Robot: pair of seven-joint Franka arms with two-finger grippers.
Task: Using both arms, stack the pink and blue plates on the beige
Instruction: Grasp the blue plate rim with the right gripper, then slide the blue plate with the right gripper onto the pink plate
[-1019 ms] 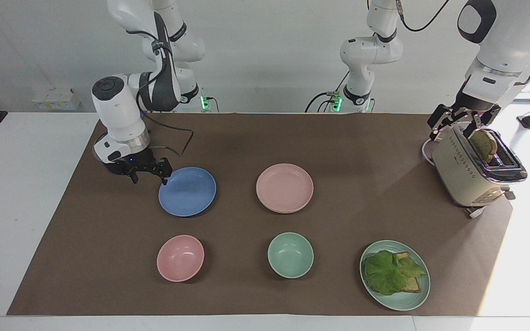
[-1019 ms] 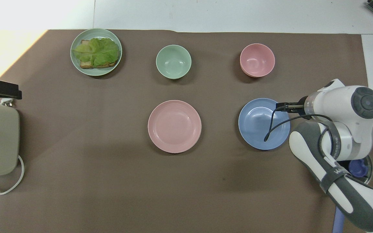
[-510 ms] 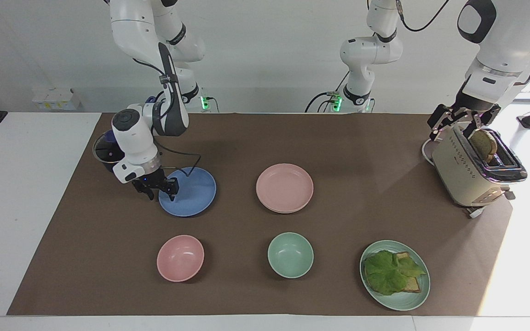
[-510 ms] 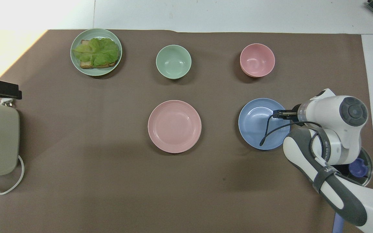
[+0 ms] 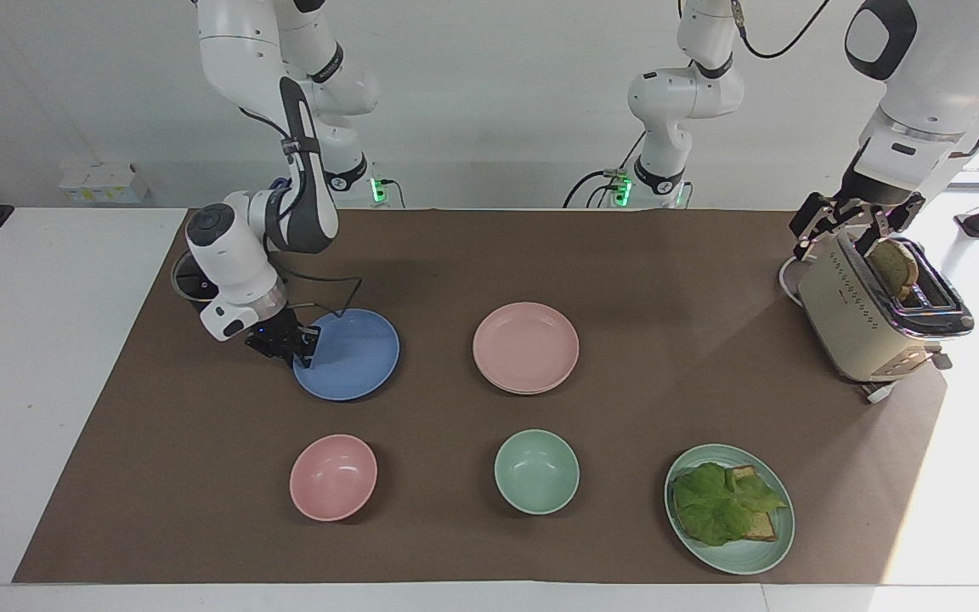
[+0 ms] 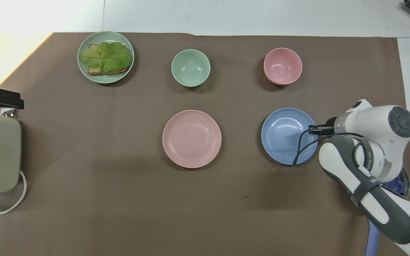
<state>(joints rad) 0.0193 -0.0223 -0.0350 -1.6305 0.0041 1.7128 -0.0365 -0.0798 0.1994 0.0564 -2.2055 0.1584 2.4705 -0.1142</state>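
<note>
The blue plate lies on the brown mat toward the right arm's end of the table. My right gripper is down at the plate's rim on the right arm's side, its fingertips closing on the edge. The pink plate rests mid-table, beside the blue one. A second, paler rim peeks out under it; the beige plate is otherwise hidden. My left gripper waits open over the toaster.
A pink bowl, a green bowl and a mint-green plate with lettuce and toast lie farther from the robots. A toast slice stands in the toaster. A dark round container sits next to the right arm.
The right gripper came down from beside the blue plate onto its rim and is closing on it. The left arm has not moved.
</note>
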